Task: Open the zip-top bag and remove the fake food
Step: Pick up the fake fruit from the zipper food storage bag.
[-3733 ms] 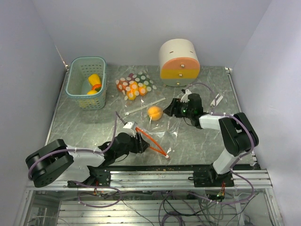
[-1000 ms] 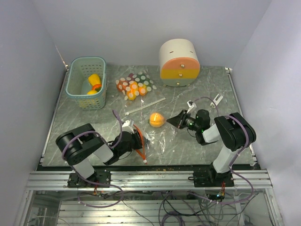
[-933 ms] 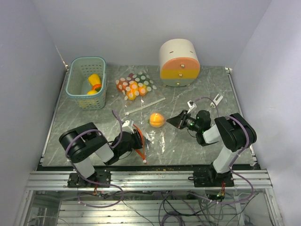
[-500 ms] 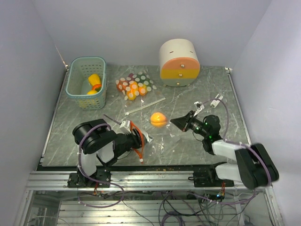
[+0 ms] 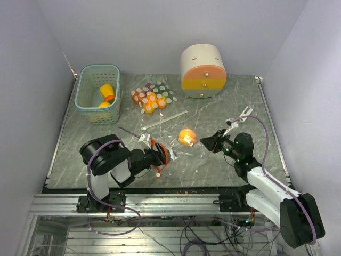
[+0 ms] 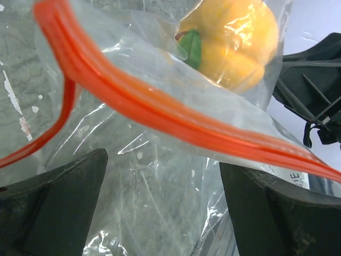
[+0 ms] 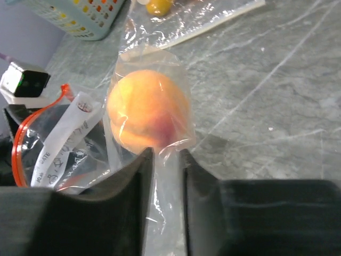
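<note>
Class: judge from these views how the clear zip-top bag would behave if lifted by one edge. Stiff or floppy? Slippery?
Probably floppy: the zip-top bag is thin film, creased and wrapping around the orange fruit. Likely slippery, given its glossy glare. The round fruit may roll toward the low end; the right gripper's fingers are apart just beside it.

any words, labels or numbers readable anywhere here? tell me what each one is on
"DATE" (probably; blurred): on the white label strip of the zip-top bag. The rest of that strip's print is too blurred to read.
Faint print on the bag's edge, left wrist view: too blurred to read.
Basket and round container: no text visible.
</note>
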You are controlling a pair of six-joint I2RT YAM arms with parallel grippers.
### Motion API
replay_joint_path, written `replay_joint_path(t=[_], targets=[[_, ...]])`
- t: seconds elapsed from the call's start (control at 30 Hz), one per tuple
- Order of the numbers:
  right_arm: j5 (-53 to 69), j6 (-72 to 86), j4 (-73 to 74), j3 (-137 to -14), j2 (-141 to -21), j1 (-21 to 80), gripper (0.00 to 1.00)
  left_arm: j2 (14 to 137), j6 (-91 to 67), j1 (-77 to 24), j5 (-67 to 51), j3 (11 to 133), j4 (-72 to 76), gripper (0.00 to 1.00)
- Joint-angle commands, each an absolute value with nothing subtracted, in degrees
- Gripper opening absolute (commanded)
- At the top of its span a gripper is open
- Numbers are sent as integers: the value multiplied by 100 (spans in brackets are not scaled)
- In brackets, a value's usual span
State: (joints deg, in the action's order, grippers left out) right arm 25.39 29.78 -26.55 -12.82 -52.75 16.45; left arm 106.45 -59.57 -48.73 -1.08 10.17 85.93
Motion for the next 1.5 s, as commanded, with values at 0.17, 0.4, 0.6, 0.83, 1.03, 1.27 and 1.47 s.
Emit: replay_joint_path(t=[0.17, 0.4, 0.6, 0.83, 1.03, 1.27, 1.47], targets=[[2181, 2764, -2823, -1691, -5875, 1622, 66, 11271, -5572, -4822, -220, 752, 9904, 100], [2386, 2807, -3517, -2287, -7077, 1643, 82, 11037, -5407, -4820, -216, 632, 9897, 100], [2390, 2891, -3792, -2408, -7692, 1806, 78, 11056, -5403, -4825, -248, 634, 9903, 100], [2364, 2934, -4173, -2373, -8292, 1863, 60, 11065, -5370, -4825, -285, 674, 9903, 100], [2344, 3036, -4257, -2394, -8345, 1891, 16, 11006, -5329, -4825, -251, 622, 9904, 100], [1940, 2838, -3583, -2500, -7522, 1895, 0, 11020, -5286, -4823, -234, 602, 9899, 100], [1570, 2809, -3122, -2521, -6773, 1883, 0, 11031, -5276, -4824, -244, 608, 9905, 100]])
